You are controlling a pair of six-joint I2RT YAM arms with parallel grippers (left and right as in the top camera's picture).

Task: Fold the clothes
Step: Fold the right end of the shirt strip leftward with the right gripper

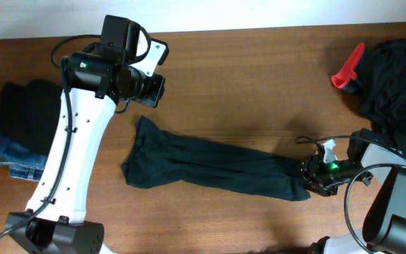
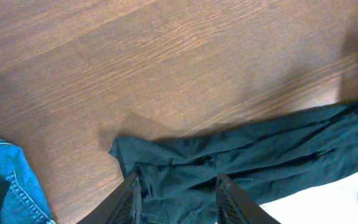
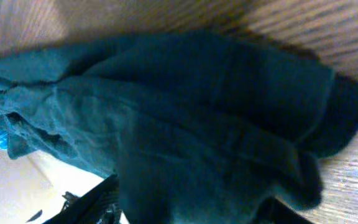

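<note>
The very dark teal T-shirt [image 1: 217,169] lies bunched into a long band across the middle of the table. My left gripper [image 1: 150,88] hangs above the shirt's upper left end. In the left wrist view its fingers [image 2: 132,199] stand apart over the cloth [image 2: 247,155] with nothing gripped. My right gripper [image 1: 310,176] is at the shirt's right end. In the right wrist view a thick bunch of cloth [image 3: 185,112] fills the gap, and its jaws stand wide on either side of that bunch.
More dark clothes [image 1: 400,77] are heaped at the back right beside a red object [image 1: 347,70]. At the left edge a black garment [image 1: 27,106] lies on folded blue jeans [image 1: 16,159], and the jeans [image 2: 11,180] also show in the left wrist view.
</note>
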